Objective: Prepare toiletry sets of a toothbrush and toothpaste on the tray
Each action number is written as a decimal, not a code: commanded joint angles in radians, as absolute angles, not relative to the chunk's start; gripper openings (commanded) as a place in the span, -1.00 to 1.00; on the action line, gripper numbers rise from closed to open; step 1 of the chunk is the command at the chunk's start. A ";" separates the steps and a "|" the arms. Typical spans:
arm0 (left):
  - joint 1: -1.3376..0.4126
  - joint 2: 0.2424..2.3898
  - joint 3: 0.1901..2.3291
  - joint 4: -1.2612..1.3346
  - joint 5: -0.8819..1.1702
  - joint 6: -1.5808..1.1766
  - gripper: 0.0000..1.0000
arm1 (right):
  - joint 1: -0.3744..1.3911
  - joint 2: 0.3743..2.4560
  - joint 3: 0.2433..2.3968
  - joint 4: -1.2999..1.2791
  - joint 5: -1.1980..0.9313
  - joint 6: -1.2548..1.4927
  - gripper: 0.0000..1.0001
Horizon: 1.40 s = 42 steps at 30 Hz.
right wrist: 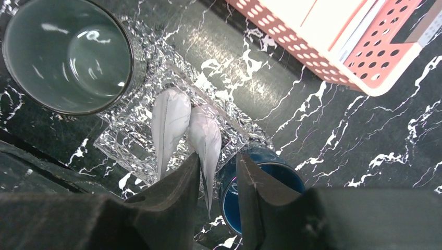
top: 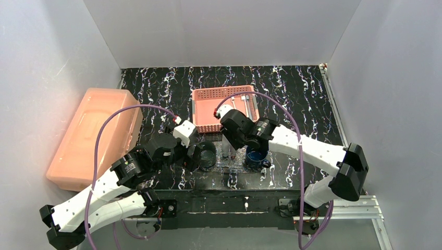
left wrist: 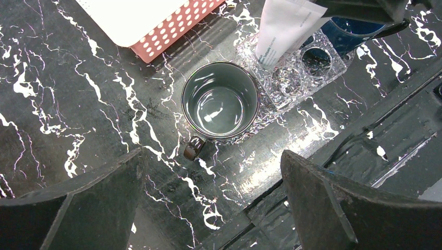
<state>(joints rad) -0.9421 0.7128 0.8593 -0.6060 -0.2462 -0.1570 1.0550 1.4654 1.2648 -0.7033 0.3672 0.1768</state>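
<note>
Your right gripper (right wrist: 218,159), jaws parted, hangs over two white toothpaste tubes (right wrist: 169,120) standing on the glittery tray (right wrist: 127,138) between a grey mug (right wrist: 68,52) and a blue mug (right wrist: 266,182), while your left gripper (left wrist: 211,156) gapes wide just left of them.

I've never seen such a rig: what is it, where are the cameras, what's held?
A white-and-black left arm and right arm, each with a two-finger gripper. One picture looks down from above; the others come from wrist cameras. On the black marbled table sit a pink perforated basket, a salmon plastic box, a grey mug, a blue cup and a clear glittery tray with two white tubes standing in it. The left gripper is open, empty; the right gripper, jaws parted, straddles one tube's top.
</note>
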 commanded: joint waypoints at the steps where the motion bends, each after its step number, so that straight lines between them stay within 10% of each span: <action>1: -0.935 0.715 0.863 -0.595 -0.241 -0.149 0.97 | 1.052 1.427 1.360 -0.717 0.406 0.161 -0.16; 42: -0.933 0.703 0.869 -0.616 -0.226 -0.143 0.97 | 0.742 1.954 1.777 -0.622 0.261 0.123 0.47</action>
